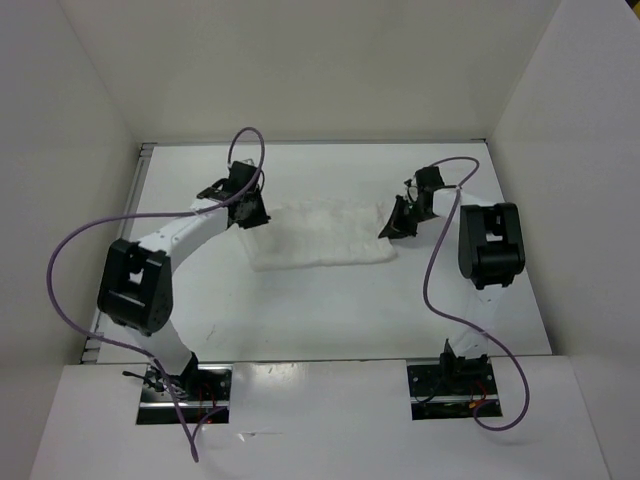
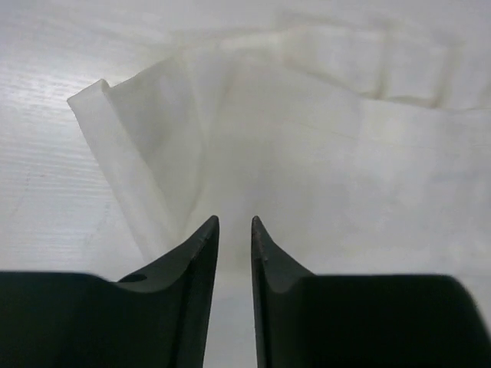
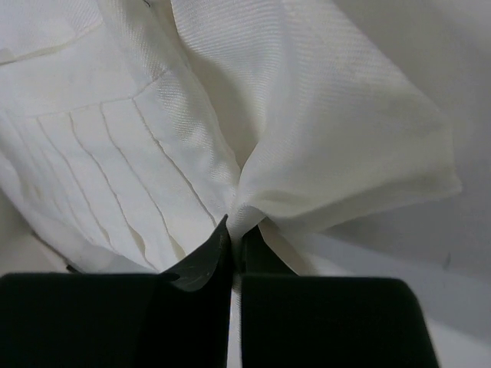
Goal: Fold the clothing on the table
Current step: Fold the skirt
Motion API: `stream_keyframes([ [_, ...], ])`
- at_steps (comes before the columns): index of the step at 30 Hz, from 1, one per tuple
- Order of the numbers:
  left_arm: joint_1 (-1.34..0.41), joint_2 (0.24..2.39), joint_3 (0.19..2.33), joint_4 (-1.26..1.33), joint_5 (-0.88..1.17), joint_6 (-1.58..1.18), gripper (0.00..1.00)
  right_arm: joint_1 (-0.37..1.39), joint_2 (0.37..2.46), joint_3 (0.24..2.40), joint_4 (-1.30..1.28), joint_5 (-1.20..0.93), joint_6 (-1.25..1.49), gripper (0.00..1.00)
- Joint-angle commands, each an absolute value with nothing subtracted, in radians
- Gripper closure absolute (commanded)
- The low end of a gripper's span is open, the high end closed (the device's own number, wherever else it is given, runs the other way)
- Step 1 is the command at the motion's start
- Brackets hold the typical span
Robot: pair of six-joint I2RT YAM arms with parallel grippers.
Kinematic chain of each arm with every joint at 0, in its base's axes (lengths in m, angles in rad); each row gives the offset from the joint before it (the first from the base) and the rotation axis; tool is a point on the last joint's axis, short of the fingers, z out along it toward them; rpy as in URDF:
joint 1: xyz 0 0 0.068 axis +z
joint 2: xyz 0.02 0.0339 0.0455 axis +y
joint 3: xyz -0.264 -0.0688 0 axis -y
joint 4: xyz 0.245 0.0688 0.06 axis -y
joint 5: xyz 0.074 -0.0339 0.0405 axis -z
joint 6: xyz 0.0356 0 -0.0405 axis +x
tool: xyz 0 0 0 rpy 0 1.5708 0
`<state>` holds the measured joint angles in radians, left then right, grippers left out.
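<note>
- White upright walls (image 1: 300,70) close in the flat white table (image 1: 330,320) on the left, far and right sides; both arm bases are bolted at its near edge.
- The white, thin pleated fabric garment (image 1: 320,235) lies flat toward the far middle of the table as a wide band running left to right between the two grippers.
- The black left gripper (image 1: 250,215) sits at the garment's left end. In the left wrist view its jaws stand slightly parted with a narrow gap, tips over the cloth beside a folded edge, gripping nothing that can be seen.
- The black right gripper (image 1: 397,225) sits at the garment's right end. In the right wrist view its jaws are pressed together on a bunch of the fabric, which puckers at the tips and fans out to either side; stitched pleats show to the left.
- Purple cables (image 1: 60,260) loop from each arm.
</note>
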<state>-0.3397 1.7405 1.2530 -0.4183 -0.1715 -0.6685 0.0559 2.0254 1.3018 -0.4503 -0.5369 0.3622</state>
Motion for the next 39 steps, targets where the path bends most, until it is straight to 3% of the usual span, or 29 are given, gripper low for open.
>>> stream_keyframes([
  [1, -0.371, 1.586, 1.295, -0.344, -0.026, -0.583, 0.68, 0.093, 1.899, 1.22, -0.561, -0.338, 0.423, 1.0],
  [2, -0.38, 1.568, 1.304, -0.322, 0.039, -0.569, 0.59, 0.104, 1.858, 1.2, -0.572, -0.324, 0.445, 1.0],
  [3, -0.38, 1.568, 1.304, -0.307, 0.095, -0.554, 0.56, 0.113, 1.835, 1.181, -0.572, -0.324, 0.455, 1.0],
  [7, -0.39, 1.607, 1.315, -0.207, 0.395, -0.474, 0.53, 0.153, 1.749, 1.126, -0.572, -0.308, 0.489, 1.0],
  [9, -0.39, 1.699, 1.359, -0.207, 0.49, -0.448, 0.59, 0.153, 1.734, 1.117, -0.572, -0.308, 0.489, 1.0],
  [10, -0.399, 1.765, 1.402, -0.207, 0.506, -0.437, 0.76, 0.153, 1.733, 1.126, -0.581, -0.299, 0.489, 1.0],
  [14, -0.399, 1.896, 1.505, -0.213, 0.555, -0.437, 1.0, 0.163, 1.701, 1.146, -0.592, -0.299, 0.499, 1.0],
  [17, -0.411, 1.945, 1.557, -0.256, 0.641, -0.437, 1.0, 0.172, 1.701, 1.17, -0.603, -0.29, 0.508, 1.0],
  [28, -0.503, 1.959, 1.394, -0.32, 0.687, -0.394, 1.0, 0.181, 1.729, 1.192, -0.592, -0.29, 0.508, 1.0],
  [39, -0.535, 2.062, 1.387, -0.387, 0.453, -0.408, 1.0, 0.19, 1.738, 1.222, -0.601, -0.281, 0.508, 1.0],
])
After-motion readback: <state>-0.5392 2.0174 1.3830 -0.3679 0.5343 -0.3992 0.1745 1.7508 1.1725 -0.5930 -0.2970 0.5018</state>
